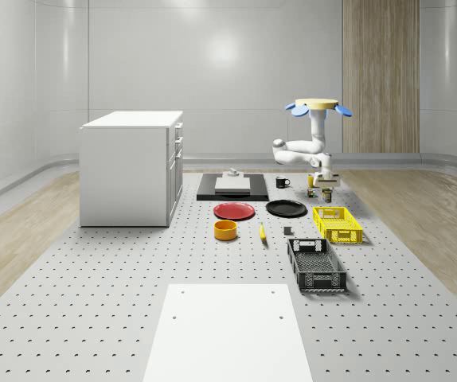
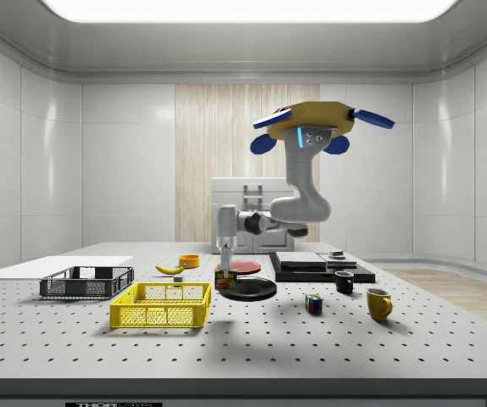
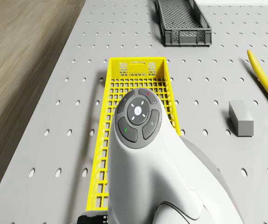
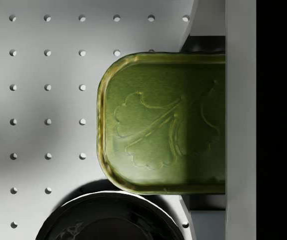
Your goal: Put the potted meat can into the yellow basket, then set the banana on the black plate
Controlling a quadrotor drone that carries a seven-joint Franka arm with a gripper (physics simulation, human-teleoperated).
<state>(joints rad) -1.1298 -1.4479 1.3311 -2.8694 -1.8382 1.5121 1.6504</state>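
Hovering beyond the yellow basket's (image 1: pixel 337 224) far end, the drone (image 1: pixel 317 106) has its end effector (image 2: pixel 225 270) gripping the can (image 4: pixel 166 122) beside the black plate (image 1: pixel 286 208).

The drone (image 2: pixel 321 119) hovers well above the perforated tabletop (image 2: pixel 252 339), toward its far edge in the whole-scene view, with its blue rotors spread around a tan body. From under it the white arm (image 2: pixel 299 199) drops straight down, bends at an elbow, runs level toward the side view's left, then turns its wrist so the gripper (image 2: pixel 224 270) points straight down, close to the tabletop. In the wrist view the fingers (image 4: pixel 203 22) stand on opposite sides of the potted meat can (image 4: pixel 158 122), pressed against it.
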